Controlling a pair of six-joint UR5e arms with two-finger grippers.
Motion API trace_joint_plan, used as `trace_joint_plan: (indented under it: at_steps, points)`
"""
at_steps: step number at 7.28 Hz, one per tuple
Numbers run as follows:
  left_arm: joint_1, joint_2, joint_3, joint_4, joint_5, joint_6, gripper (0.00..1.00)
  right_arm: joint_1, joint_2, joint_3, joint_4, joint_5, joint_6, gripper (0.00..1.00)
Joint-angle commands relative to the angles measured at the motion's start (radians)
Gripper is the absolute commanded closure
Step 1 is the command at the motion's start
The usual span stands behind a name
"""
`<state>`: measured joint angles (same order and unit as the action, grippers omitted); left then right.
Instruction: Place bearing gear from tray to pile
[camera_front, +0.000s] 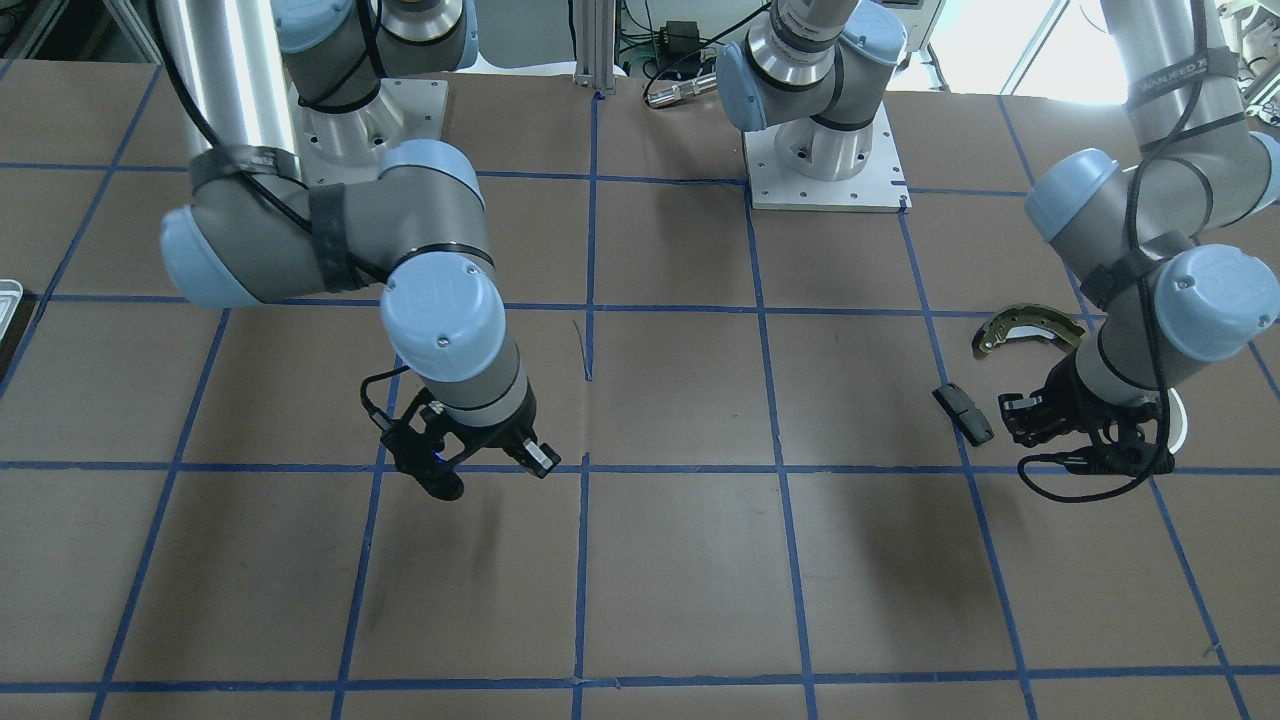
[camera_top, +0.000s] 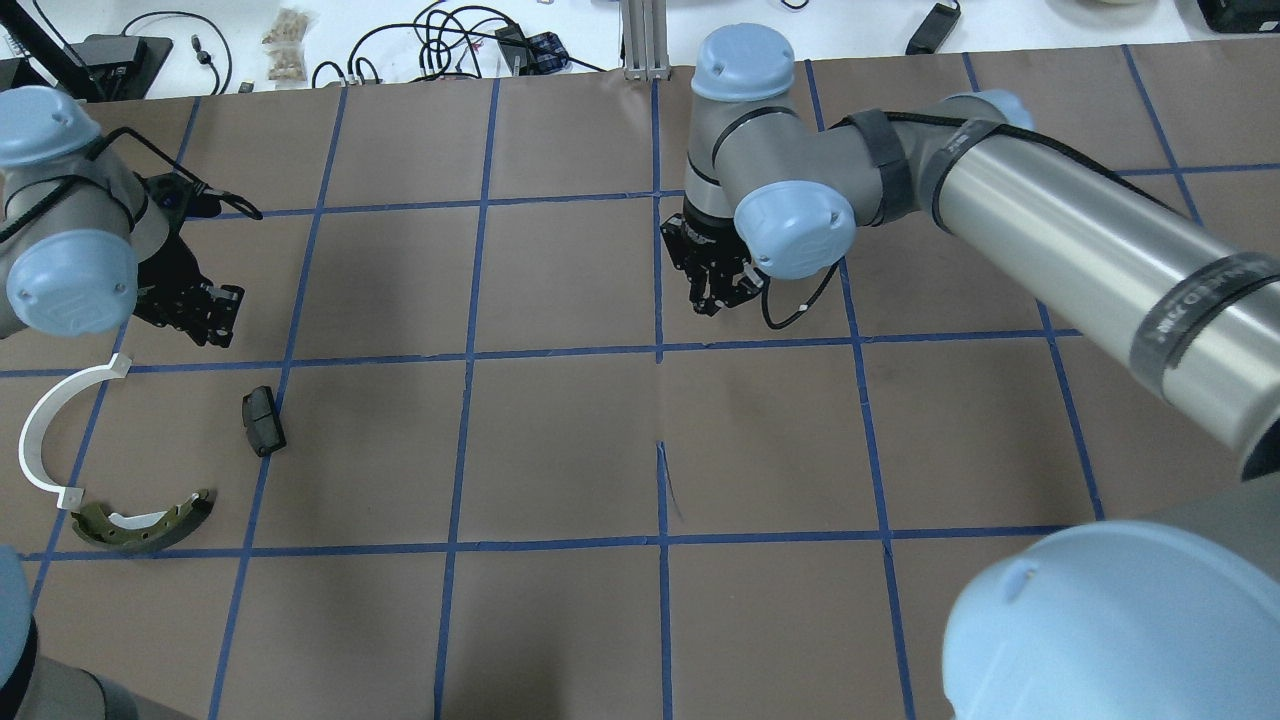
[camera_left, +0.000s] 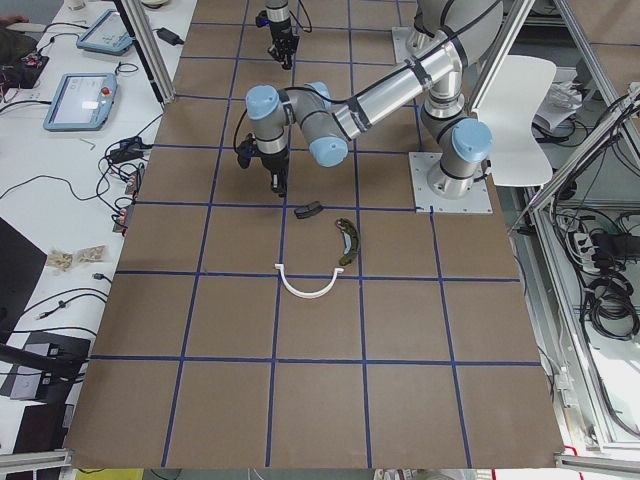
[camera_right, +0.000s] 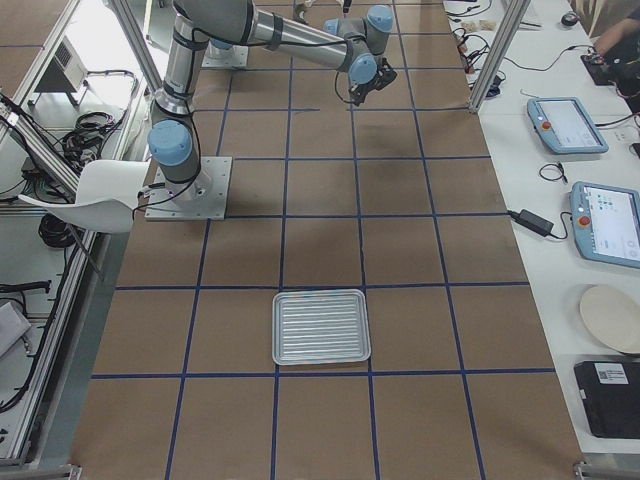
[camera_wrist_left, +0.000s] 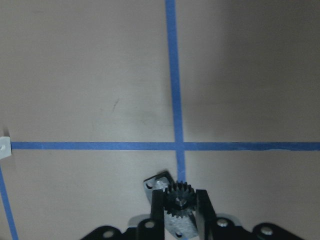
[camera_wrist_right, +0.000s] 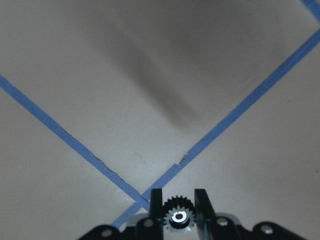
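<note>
My left gripper (camera_top: 195, 312) hovers above the table just beyond the pile. It is shut on a small black gear (camera_wrist_left: 180, 196) held between its fingers. The pile holds an olive-grey brake shoe (camera_top: 140, 520), a black pad (camera_top: 262, 420) and a white plastic arc (camera_top: 45, 430). My right gripper (camera_top: 715, 290) is above the middle of the table, shut on a toothed bearing gear (camera_wrist_right: 178, 216) with a silvery centre. The silvery tray (camera_right: 320, 327) lies far off on the robot's right, and no parts show in it. Only its edge (camera_front: 8, 295) shows in the front-facing view.
The table is covered in brown paper with a blue tape grid. The arm bases (camera_front: 825, 160) stand on plates at the robot's side. Cables and tablets (camera_left: 80, 100) lie on the side benches beyond the table edge.
</note>
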<state>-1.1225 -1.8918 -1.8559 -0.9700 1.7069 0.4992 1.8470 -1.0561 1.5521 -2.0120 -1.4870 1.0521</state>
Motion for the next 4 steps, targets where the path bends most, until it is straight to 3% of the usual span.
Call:
trace_joint_plan:
  at_steps: [1,2,3,4]
  points:
    - [0.103,-0.007,-0.112,0.105,-0.062,0.053,0.94,0.040,0.062,0.000,-0.091,0.001,0.029,1.00]
    - [0.134,-0.009,-0.127,0.105,-0.063,0.053,0.86,0.041,0.065,0.000,-0.111,0.001,0.032,0.65]
    - [0.141,-0.009,-0.134,0.105,-0.064,0.053,0.77,0.040,0.065,0.000,-0.107,-0.006,0.014,0.01]
    - [0.141,-0.009,-0.129,0.108,-0.064,0.052,0.41,0.028,0.035,-0.006,-0.091,-0.006,-0.076,0.00]
